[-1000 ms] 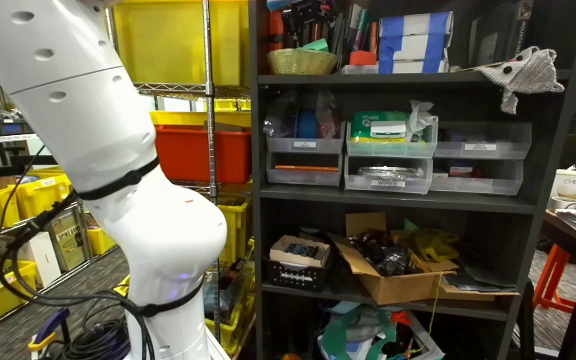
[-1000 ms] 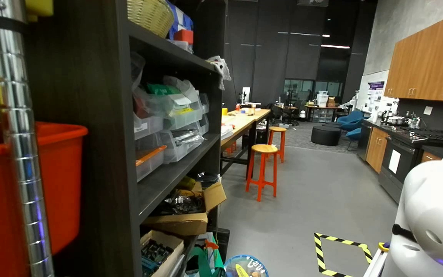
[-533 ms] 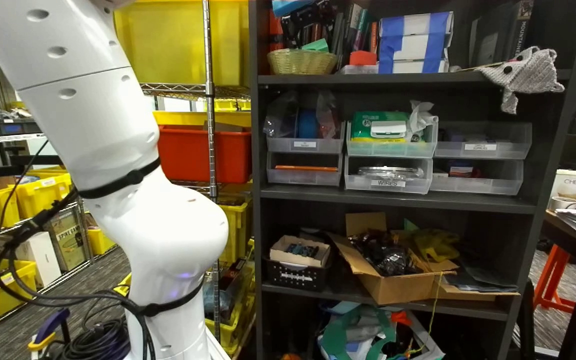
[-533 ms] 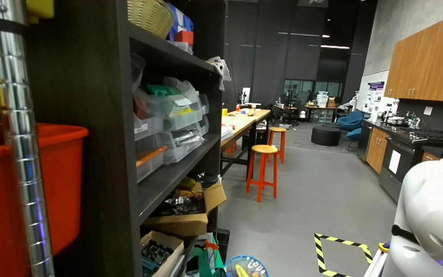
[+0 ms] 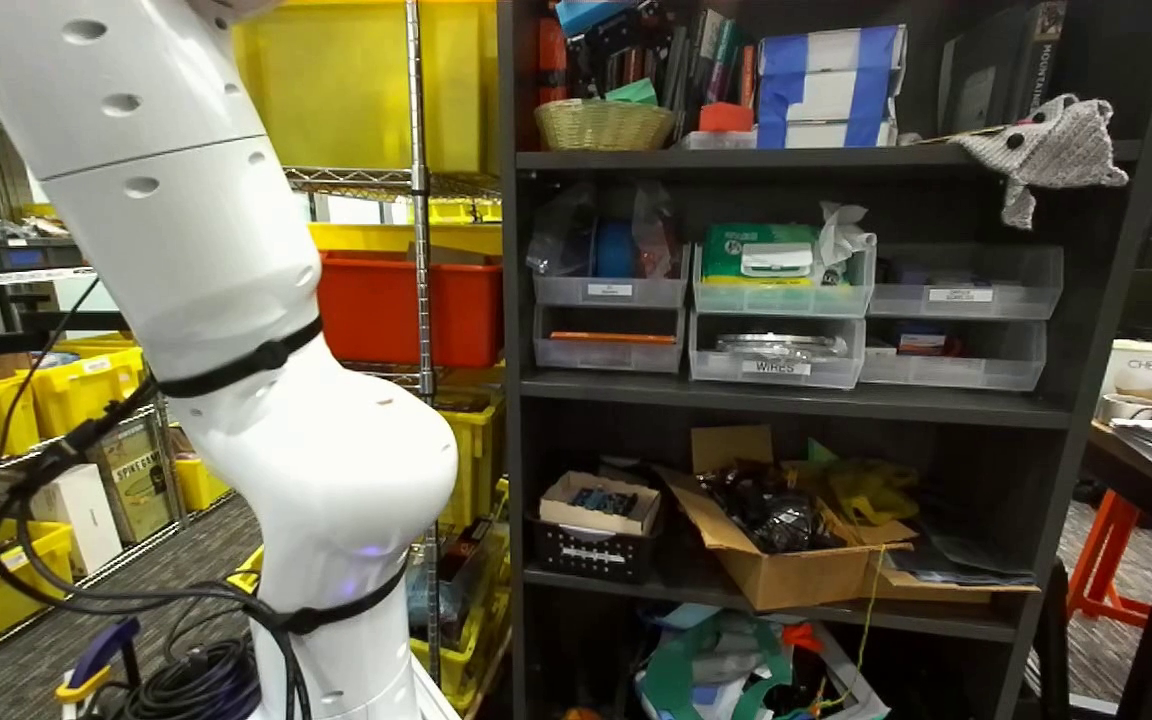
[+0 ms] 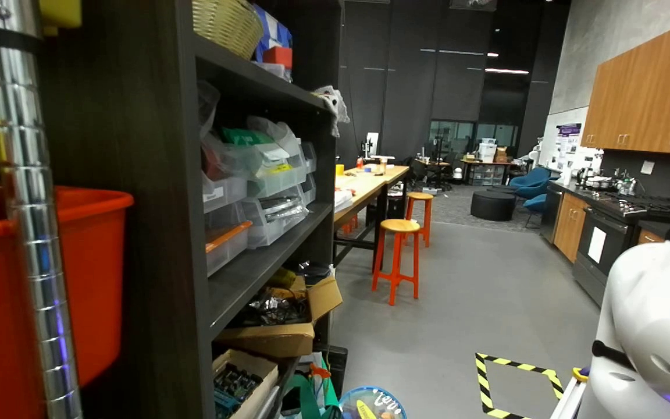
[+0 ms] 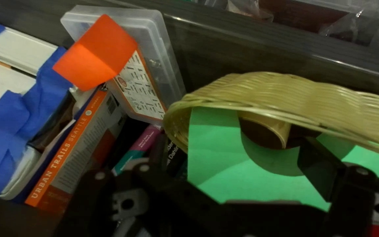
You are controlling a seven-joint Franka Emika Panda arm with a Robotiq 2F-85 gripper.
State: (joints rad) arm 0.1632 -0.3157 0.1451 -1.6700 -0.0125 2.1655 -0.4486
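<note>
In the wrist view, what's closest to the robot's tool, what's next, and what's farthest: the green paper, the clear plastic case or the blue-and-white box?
1. Green paper: nearest, right by the tool.
2. Clear plastic case: off toward the picture's upper left.
3. Blue-and-white box: farthest, at the picture's left edge.

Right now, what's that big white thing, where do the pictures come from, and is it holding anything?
That's a robot arm. The room pictures come from two cameras standing apart from it; the close-up comes from one riding on the arm itself. There you see its black hand, open, close to a woven basket with green paper poking out. The basket sits on a dark shelf, near books and a clear plastic box with orange paper on it. The hand seems to hold nothing, but I can't tell whether it touches the green paper.
</note>
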